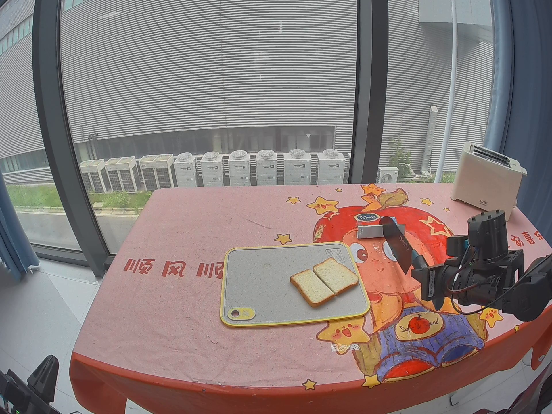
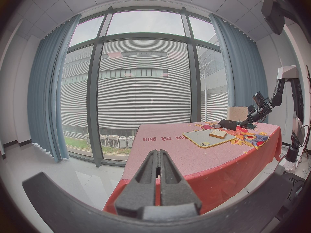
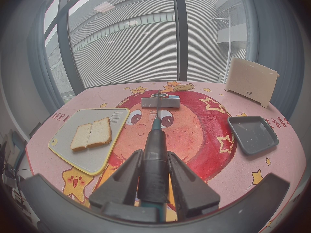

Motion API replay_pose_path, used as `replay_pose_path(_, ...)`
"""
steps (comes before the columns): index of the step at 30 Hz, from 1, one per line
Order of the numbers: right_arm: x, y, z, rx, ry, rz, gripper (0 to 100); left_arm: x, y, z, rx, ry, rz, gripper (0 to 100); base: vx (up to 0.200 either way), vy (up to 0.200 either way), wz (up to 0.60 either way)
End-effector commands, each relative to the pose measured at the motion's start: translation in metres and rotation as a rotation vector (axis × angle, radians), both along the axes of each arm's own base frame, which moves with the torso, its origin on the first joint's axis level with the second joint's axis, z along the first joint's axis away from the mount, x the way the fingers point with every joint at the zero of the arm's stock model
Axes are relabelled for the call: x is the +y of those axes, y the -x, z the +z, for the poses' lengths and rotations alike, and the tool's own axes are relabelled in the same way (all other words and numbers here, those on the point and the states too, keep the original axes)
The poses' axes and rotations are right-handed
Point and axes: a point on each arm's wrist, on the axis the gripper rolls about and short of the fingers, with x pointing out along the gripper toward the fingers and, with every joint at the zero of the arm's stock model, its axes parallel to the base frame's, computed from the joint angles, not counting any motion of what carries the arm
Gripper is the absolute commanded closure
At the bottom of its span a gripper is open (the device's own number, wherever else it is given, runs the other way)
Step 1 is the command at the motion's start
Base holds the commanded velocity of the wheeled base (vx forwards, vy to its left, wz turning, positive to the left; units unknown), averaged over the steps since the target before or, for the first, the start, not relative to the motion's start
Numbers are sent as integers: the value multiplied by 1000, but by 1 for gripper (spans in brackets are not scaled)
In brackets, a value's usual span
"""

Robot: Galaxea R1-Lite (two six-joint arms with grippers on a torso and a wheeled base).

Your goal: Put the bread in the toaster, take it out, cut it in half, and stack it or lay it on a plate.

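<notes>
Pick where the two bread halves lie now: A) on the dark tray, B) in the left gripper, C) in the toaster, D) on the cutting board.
D: both bread halves lie side by side on the cutting board, while the right gripper holds the knife off to one side of it.

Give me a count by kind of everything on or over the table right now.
Bread halves: 2
Cutting board: 1
Knife, held by right gripper: 1
Grey knife rest: 1
Toaster: 1
Dark tray: 1
Total: 7
</notes>
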Motion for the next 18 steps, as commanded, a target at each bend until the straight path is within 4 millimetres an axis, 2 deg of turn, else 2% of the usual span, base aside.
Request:
replay_pose_path(1,0,0,-1,3,1,0,100,0,-1,-5,19,-2,1,100,0,0,0)
replay_pose_path(18,-1,3,-4,15,8,2,100,0,-1,-5,19,-1,0,100,0,0,0)
